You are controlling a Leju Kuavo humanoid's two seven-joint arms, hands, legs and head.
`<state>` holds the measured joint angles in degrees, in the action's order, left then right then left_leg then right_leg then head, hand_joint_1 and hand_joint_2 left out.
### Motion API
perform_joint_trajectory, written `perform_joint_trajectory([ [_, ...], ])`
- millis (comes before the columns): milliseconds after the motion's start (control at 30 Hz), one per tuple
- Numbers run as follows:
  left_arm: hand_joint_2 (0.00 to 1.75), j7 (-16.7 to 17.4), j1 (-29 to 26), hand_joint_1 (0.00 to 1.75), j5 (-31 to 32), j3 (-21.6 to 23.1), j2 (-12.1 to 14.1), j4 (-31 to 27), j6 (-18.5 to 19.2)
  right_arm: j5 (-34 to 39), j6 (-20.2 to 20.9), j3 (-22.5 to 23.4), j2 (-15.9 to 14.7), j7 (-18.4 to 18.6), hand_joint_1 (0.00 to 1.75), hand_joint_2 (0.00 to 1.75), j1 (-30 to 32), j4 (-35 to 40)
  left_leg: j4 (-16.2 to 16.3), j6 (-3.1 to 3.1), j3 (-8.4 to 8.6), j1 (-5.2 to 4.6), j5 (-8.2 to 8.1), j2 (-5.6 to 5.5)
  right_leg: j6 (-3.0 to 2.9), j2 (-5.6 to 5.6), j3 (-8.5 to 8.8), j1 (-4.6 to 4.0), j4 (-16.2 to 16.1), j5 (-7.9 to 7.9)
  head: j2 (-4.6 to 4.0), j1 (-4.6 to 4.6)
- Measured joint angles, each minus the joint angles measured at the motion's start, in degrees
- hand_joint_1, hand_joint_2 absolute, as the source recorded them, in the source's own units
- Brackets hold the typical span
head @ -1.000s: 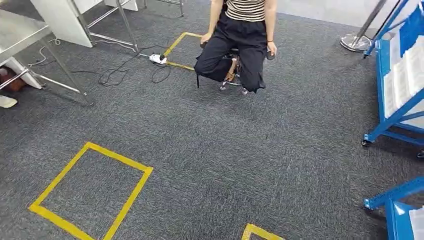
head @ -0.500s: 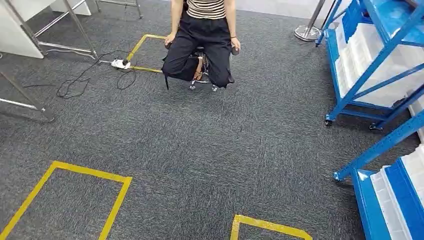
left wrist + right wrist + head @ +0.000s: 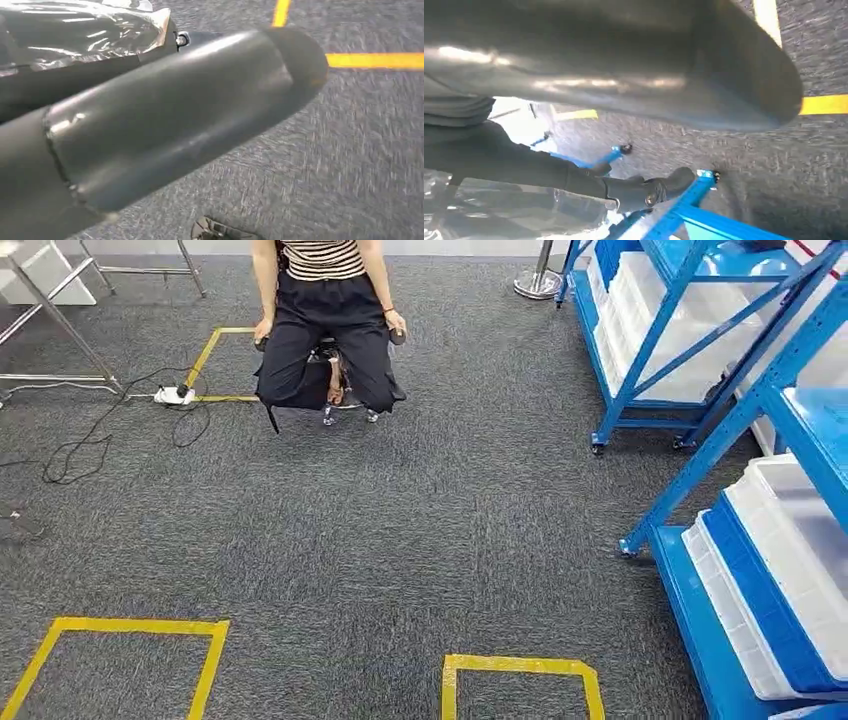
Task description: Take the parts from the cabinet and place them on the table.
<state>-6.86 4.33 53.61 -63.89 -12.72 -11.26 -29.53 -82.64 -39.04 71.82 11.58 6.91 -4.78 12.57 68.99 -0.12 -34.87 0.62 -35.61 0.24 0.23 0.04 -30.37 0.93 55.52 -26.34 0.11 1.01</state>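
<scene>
The blue cabinet rack (image 3: 668,355) stands at the right, with white bins (image 3: 660,330) on its shelves. A second blue rack (image 3: 700,640) nearer to me carries white and blue trays (image 3: 790,570). No loose part is visible. My left hand (image 3: 175,120) hangs over the grey carpet; its thick grey thumb hides the fingers. My right hand (image 3: 624,75) also hangs low, with carpet and a blue rack foot (image 3: 704,200) visible between the thumb and a dark finger (image 3: 639,192), and nothing in that gap.
A person (image 3: 325,330) sits on a stool straight ahead. Metal table legs (image 3: 60,320) stand at the far left, beside a power strip (image 3: 172,395) with trailing cables. Yellow tape squares (image 3: 515,670) mark the carpet near me.
The whole view has swung to the right: the table has slid off to the left and the blue racks have come further in on the right. The person stays seated.
</scene>
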Motion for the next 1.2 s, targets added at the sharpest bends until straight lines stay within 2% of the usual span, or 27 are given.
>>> perform_joint_trajectory([
  [33,0.0,0.0,-0.07,0.0,-0.07,-0.09,-0.02,0.0,0.04,0.02,0.02,0.0,0.0,0.0,0.0,0.0,-0.01,-0.02,4.49,-0.03,-2.17,0.0,-1.43,-0.16,-0.01,0.8,-0.09,-0.11,0.1,0.02,0.0,0.02],
  [67,0.0,0.0,-0.13,0.0,-0.04,-0.11,0.0,0.0,0.07,0.09,0.02,0.0,-0.02,0.0,0.0,0.0,0.06,-0.02,6.01,0.06,-3.04,0.0,-1.26,-0.17,-0.01,1.48,-0.1,-0.19,0.2,0.01,0.0,-0.02],
  [100,0.0,-0.11,-0.18,0.0,-0.04,-0.13,0.0,0.0,0.11,0.28,0.02,0.0,-0.04,0.0,0.0,0.0,0.14,-0.02,4.57,0.18,-2.59,0.01,0.36,-0.17,0.0,2.3,-0.09,-0.19,0.32,0.0,0.0,0.0],
  [167,0.0,-0.2,-0.17,0.0,0.02,-0.13,0.02,0.0,0.13,0.44,0.02,0.0,-0.02,0.02,0.0,0.0,0.11,-0.02,-4.37,0.35,1.41,0.18,5.9,-0.94,0.04,3.95,-0.02,-0.16,0.64,-0.02,0.0,0.02],
  [200,0.0,-0.24,-0.17,0.0,0.04,-0.13,0.09,0.0,0.17,0.48,0.02,0.0,0.0,0.02,0.0,0.0,0.06,-0.02,-9.33,0.43,3.67,0.48,8.27,-2.92,0.06,4.68,-0.04,-0.15,0.75,-0.03,0.0,0.0],
  [233,0.0,-0.26,-0.17,0.0,0.04,-0.15,0.2,0.0,0.28,0.5,0.02,0.0,0.02,0.02,0.0,0.0,0.01,-0.04,-11.19,0.51,4.54,0.71,7.51,-6.34,0.17,5.2,-0.39,-0.35,0.85,0.01,0.0,-0.02],
  [267,0.0,-0.33,-0.21,0.0,0.07,-0.13,0.18,0.0,0.33,0.52,0.0,0.0,0.0,0.04,0.0,0.0,-0.2,-0.04,-11.9,0.59,4.44,0.7,7.61,-6.18,0.31,5.85,-0.93,-0.58,1.18,0.09,0.0,-0.15],
  [300,0.0,-0.33,-0.16,0.0,0.13,-0.13,0.2,0.0,0.33,0.57,0.0,0.0,0.0,0.04,0.0,0.0,-0.12,-0.04,-11.78,0.74,4.26,0.36,7.65,-5.5,0.81,6.49,-1.38,-0.16,1.02,0.39,0.0,-0.11],
  [367,0.0,-0.33,-0.16,0.0,0.18,-0.17,0.15,0.0,0.33,0.59,-0.02,0.0,0.02,0.09,0.0,0.0,0.24,-0.09,-12.04,1.68,4.28,0.1,8.09,-4.09,1.72,7.98,-2.38,0.13,0.54,0.94,0.0,-0.07],
  [400,0.0,-0.33,-0.09,0.0,0.2,-0.22,0.15,0.0,0.33,0.61,-0.04,0.0,0.0,0.11,0.0,0.0,0.23,-0.11,-12.76,2.34,4.34,0.56,8.58,-3.08,1.84,7.31,-2.42,0.11,1.29,0.57,0.0,-0.2],
  [433,0.0,-0.35,-0.05,0.0,0.22,-0.24,0.17,0.0,0.33,0.61,-0.04,0.0,-0.02,0.11,0.0,0.0,0.21,-0.11,-12.99,2.62,4.39,0.35,8.65,-2.43,1.6,4.21,-3.47,-0.22,3.16,-0.69,0.0,-0.3],
  [467,0.0,-0.39,-0.09,0.0,0.28,-0.24,0.17,0.0,0.37,0.63,-0.04,0.0,0.0,0.11,0.0,0.0,0.01,-0.11,-12.98,2.85,4.31,0.22,8.72,-1.41,1.2,2.32,-5.68,-0.23,7.44,-2.97,0.0,-0.54],
  [533,0.0,-0.42,-0.24,0.0,0.31,-0.24,0.2,0.0,0.57,0.74,-0.04,0.0,0.02,0.11,0.0,0.0,-0.09,-0.2,-12.96,2.97,4.05,-0.15,8.7,0.63,0.92,0.9,-10.24,-0.16,17.27,-6.94,0.0,-0.57],
  [567,0.0,-0.44,-0.24,0.0,0.33,-0.26,0.26,0.0,0.68,0.85,-0.04,0.0,0.02,0.11,0.0,0.0,0.0,-0.2,-12.93,2.97,3.99,-0.24,8.69,1.52,1.19,0.67,-11.28,-0.12,19.94,-7.49,0.0,-0.57],
  [600,0.0,-0.5,-0.22,0.0,0.42,-0.26,0.28,0.0,0.79,0.92,-0.07,0.0,0.02,0.11,0.0,0.0,0.09,-0.22,-12.93,2.96,3.98,-0.25,8.69,2.26,1.57,0.55,-10.81,-0.05,19.51,-7.16,0.0,-0.59],
  [667,0.0,-0.59,-0.15,0.0,0.46,-0.26,0.26,0.0,1.03,1.05,-0.11,0.02,-0.09,0.2,0.0,0.0,0.31,-0.22,-12.92,2.91,4.08,-0.24,8.66,3.59,2.57,-0.16,-5.81,0.02,11.01,-4.16,0.0,-0.61],
  [700,0.0,-0.66,-0.14,0.0,0.46,-0.26,0.22,0.0,1.16,1.16,-0.13,0.02,-0.18,0.2,0.0,0.0,0.27,-0.22,-12.9,2.79,4.22,-0.24,8.61,4.13,2.8,-1.7,-2.17,-0.02,4.73,-2.35,0.0,-0.63],
  [733,0.0,-0.7,-0.15,0.0,0.48,-0.26,0.17,0.0,1.16,1.2,-0.13,0.02,-0.2,0.2,0.0,0.0,0.09,-0.22,-12.89,2.58,4.29,-0.47,8.52,4.71,2.39,-4.25,0.28,-0.31,0.32,-1.64,0.0,-0.65],
  [867,0.0,-0.92,0.13,0.0,0.52,-0.26,-0.02,0.0,1.16,1.42,-0.22,0.02,-0.28,0.24,0.0,0.0,0.29,-0.22,-13.02,1.33,4.72,-0.47,8.53,6.5,1.08,-2.3,-0.48,-0.78,0.31,-0.86,0.0,-0.52],
  [900,0.0,-0.98,0.2,0.0,0.55,-0.26,-0.02,0.0,1.16,1.51,-0.24,0.02,-0.33,0.28,0.0,0.0,0.23,-0.22,-12.8,0.79,4.66,-0.36,8.06,6.16,0.47,-1.63,0.56,-0.15,-0.35,-0.41,0.0,-0.66],
  [933,0.0,-1.03,0.26,0.0,0.63,-0.26,0.02,0.0,1.18,1.55,-0.24,0.02,-0.26,0.28,0.0,0.0,0.21,-0.22,-11.45,0.49,4.38,-0.09,6.86,3.21,0.29,-1.09,0.52,-0.05,-0.45,-0.35,0.0,-0.22],
  [967,0.0,-1.09,0.24,0.0,0.63,-0.26,0.0,0.0,1.22,1.62,-0.26,0.02,-0.37,0.31,0.0,0.0,0.2,-0.22,-7.75,0.45,2.88,0.02,4.28,1.11,-0.12,-0.74,0.54,-0.02,-0.41,-0.1,0.0,-0.02],
  [1033,0.0,-1.09,0.09,0.0,0.63,-0.26,0.0,0.02,1.33,1.7,-0.28,0.02,-0.33,0.31,0.0,0.0,0.15,-0.24,1.58,0.17,-1.34,0.07,-0.12,-0.11,-0.15,0.49,0.47,-0.15,-0.35,-0.09,0.0,-0.02],
  [1067,0.0,-1.07,0.03,0.0,0.63,-0.26,0.0,0.02,1.33,1.73,-0.28,0.02,-0.33,0.28,0.0,0.0,0.2,-0.24,5.11,0.08,-3.08,0.08,-1.03,-0.22,-0.15,1.16,0.45,-0.21,-0.27,-0.09,0.0,0.0],
  [1100,0.0,-1.07,-0.01,0.0,0.63,-0.26,0.02,0.02,1.33,1.77,-0.28,0.02,-0.35,0.29,0.0,0.0,0.26,-0.24,5.75,0.06,-3.52,0.12,-0.49,-0.23,-0.14,1.82,0.49,-0.21,-0.19,-0.1,0.0,-0.07],
  [1133,0.0,-1.09,-0.01,0.0,0.63,-0.26,0.02,0.02,1.33,1.86,-0.28,0.02,-0.35,0.28,0.0,0.0,0.28,-0.24,3.46,0.1,-2.69,0.18,1.56,-0.25,-0.13,2.64,0.55,-0.19,-0.15,-0.11,0.0,0.0],
  [1200,0.0,-1.09,0.01,0.0,0.66,-0.26,0.07,0.0,1.33,1.88,-0.28,0.02,-0.33,0.24,0.0,0.0,0.18,-0.24,-6.71,0.12,2.08,0.63,7.31,-1.26,-0.08,4.36,0.69,-0.04,0.14,-0.14,0.0,0.0],
])
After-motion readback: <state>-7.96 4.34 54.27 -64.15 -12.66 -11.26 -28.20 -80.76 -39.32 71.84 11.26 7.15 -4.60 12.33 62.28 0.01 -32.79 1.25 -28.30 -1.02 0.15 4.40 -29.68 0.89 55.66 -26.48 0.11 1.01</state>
